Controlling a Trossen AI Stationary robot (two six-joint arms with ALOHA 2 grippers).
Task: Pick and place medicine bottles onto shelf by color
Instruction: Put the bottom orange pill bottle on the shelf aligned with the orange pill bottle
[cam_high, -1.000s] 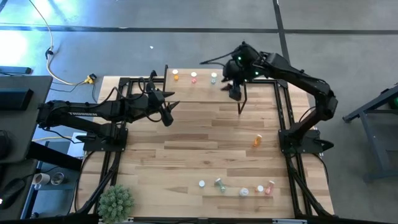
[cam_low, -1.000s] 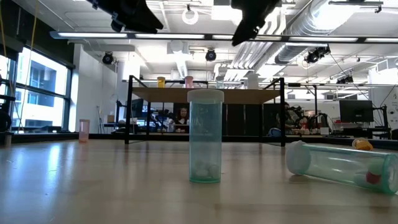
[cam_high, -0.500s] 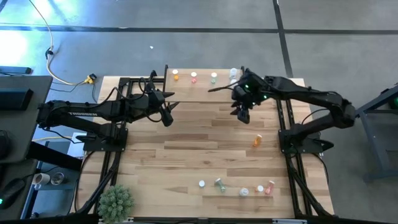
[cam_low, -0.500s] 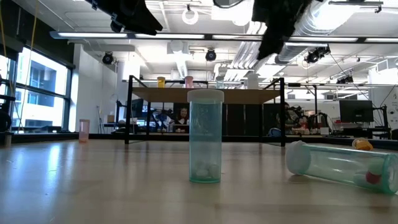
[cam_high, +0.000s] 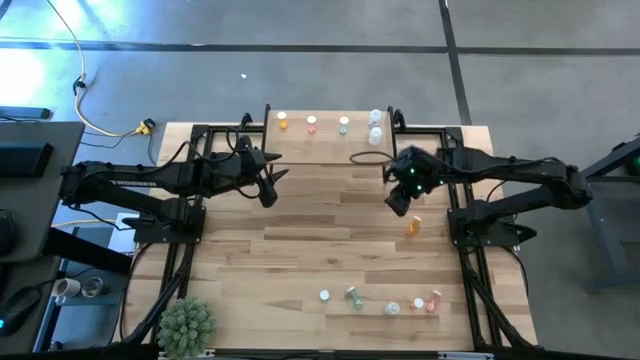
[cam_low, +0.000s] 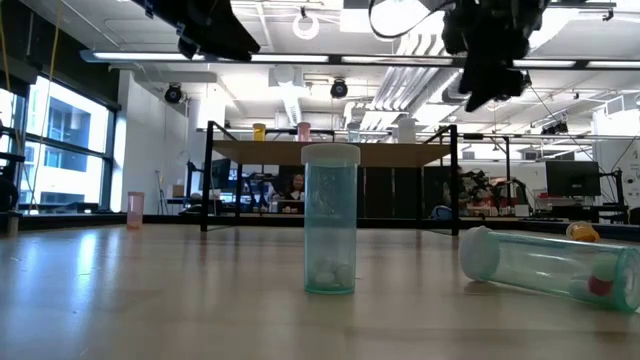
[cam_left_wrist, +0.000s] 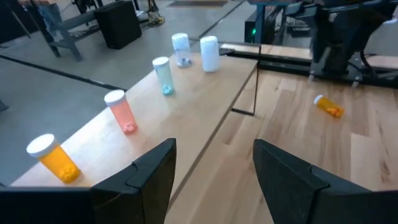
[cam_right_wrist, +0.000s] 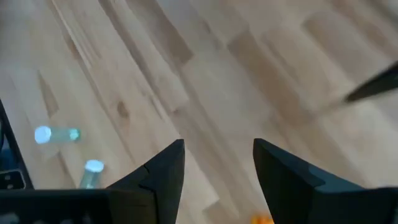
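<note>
The right gripper, jaws apart and empty, hangs above the table just beside an orange bottle lying on the wood, while five bottles stand on the shelf.

The right gripper now hangs empty above the table near the lying orange bottle, away from the shelf, where 2 white bottles stand.

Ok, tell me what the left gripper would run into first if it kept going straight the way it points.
Probably the shelf. The left gripper, open and empty, aims along its near edge toward the end with the white bottles; depth is unclear, so it may slide past over the table.
</note>
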